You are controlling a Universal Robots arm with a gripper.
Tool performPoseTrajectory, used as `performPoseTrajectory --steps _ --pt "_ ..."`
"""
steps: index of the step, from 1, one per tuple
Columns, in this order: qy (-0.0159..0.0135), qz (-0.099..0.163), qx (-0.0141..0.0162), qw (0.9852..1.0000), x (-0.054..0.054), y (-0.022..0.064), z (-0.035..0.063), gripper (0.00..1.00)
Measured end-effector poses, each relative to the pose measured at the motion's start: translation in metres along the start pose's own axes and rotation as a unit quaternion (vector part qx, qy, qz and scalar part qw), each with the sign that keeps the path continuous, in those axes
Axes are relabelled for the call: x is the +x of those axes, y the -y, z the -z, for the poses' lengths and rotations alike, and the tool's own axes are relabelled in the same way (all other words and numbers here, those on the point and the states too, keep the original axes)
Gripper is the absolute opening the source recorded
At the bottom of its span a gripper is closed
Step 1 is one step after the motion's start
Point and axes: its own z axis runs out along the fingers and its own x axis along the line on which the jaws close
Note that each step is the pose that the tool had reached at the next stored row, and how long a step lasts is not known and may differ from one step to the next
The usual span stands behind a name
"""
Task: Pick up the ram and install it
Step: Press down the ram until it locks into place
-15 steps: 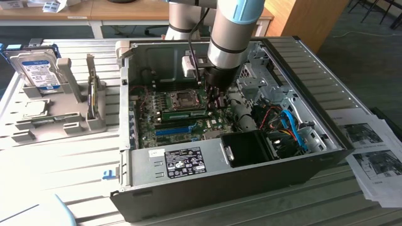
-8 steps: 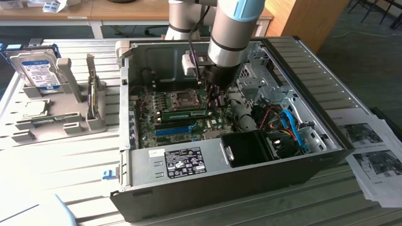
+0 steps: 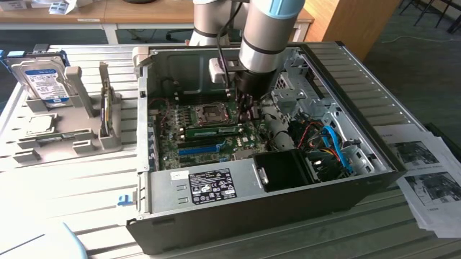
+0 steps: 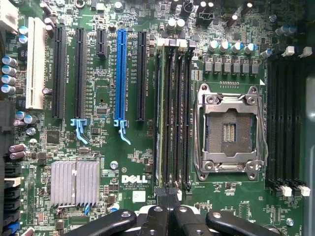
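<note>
The ram (image 3: 213, 130), a narrow green stick, stands on edge in a memory slot on the motherboard inside the open computer case (image 3: 374, 116). In the wrist view the ram (image 4: 159, 113) is seen edge-on, in the slot beside several empty black ones. My gripper (image 3: 247, 112) hangs inside the case just above the ram's end at the exterior view's right. In the wrist view the gripper (image 4: 170, 214) has its black fingers (image 4: 156, 217) pressed together with nothing between them, just past one end of the ram.
A CPU socket (image 3: 213, 112) (image 4: 229, 130) lies beside the memory slots, and a bright blue slot (image 3: 198, 149) (image 4: 120, 73) on the ram's other side. A black fan shroud (image 3: 288, 170) and cables (image 3: 335, 145) crowd the case. Outside stand a hard drive (image 3: 45, 81) in a grey rack and papers (image 3: 425, 172).
</note>
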Motion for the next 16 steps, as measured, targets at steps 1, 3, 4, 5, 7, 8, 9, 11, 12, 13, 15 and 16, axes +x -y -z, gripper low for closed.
performPoseTrajectory --steps 1,3,4,5,7,8,9,11,12,13,15,16 --pt "0.0001 0.000 0.0000 1.0000 -0.0001 0.0000 0.0009 0.09" --pt "0.0001 0.000 0.0000 1.0000 -0.0003 0.0000 0.0030 0.09" --pt "0.0001 0.000 0.0000 1.0000 -0.0003 -0.0001 0.0039 0.09" --pt "0.0001 0.000 0.0000 1.0000 -0.0004 -0.0001 0.0048 0.09" --pt "0.0001 0.000 0.0000 1.0000 -0.0005 -0.0001 0.0061 0.09" --pt "0.0001 0.000 0.0001 1.0000 -0.0005 -0.0001 0.0061 0.09" --pt "0.0001 0.000 0.0001 1.0000 -0.0005 -0.0001 0.0061 0.09" --pt "0.0001 0.000 0.0000 1.0000 -0.0005 -0.0001 0.0061 0.09" --pt "0.0001 0.000 0.0000 1.0000 -0.0005 -0.0001 0.0062 0.09" --pt "0.0000 0.000 0.0000 1.0000 -0.0005 -0.0001 0.0062 0.09" --pt "0.0001 0.000 0.0000 1.0000 -0.0005 -0.0001 0.0062 0.09" --pt "0.0000 0.000 0.0000 1.0000 -0.0005 -0.0001 0.0062 0.09"
